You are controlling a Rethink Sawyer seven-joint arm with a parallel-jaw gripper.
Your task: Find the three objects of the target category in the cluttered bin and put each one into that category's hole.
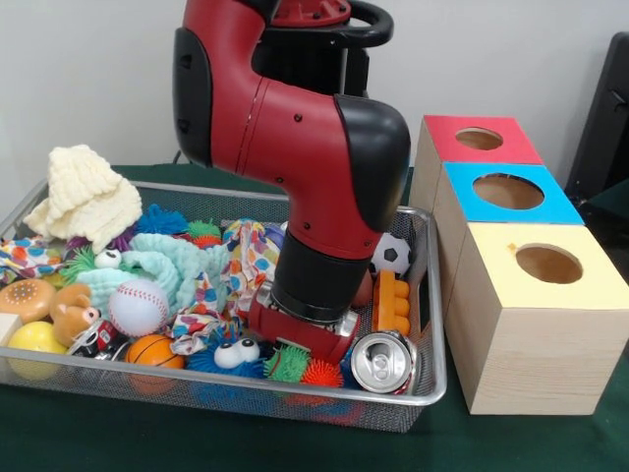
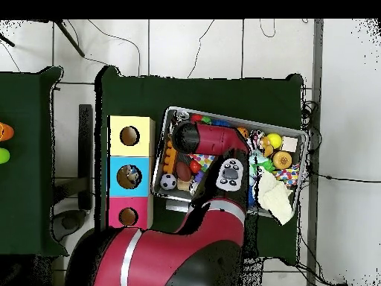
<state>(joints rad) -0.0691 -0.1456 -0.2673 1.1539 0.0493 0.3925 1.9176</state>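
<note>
Plain pale wall [image 1: 88, 69] behind the table, evenly lit, no windows in sight. Table covered with dark green cloth [image 1: 246, 447]. A dark chair back [image 1: 604, 108] shows at the right edge of the front view.

From overhead: floor of large light tiles [image 2: 193, 48] with dark joints, thin black cables [image 2: 223, 41] trailing across it. A second green-covered table [image 2: 26, 156] stands beside the main one, a strip of floor between them. More cables [image 2: 316, 141] run along the floor on the other side.
</note>
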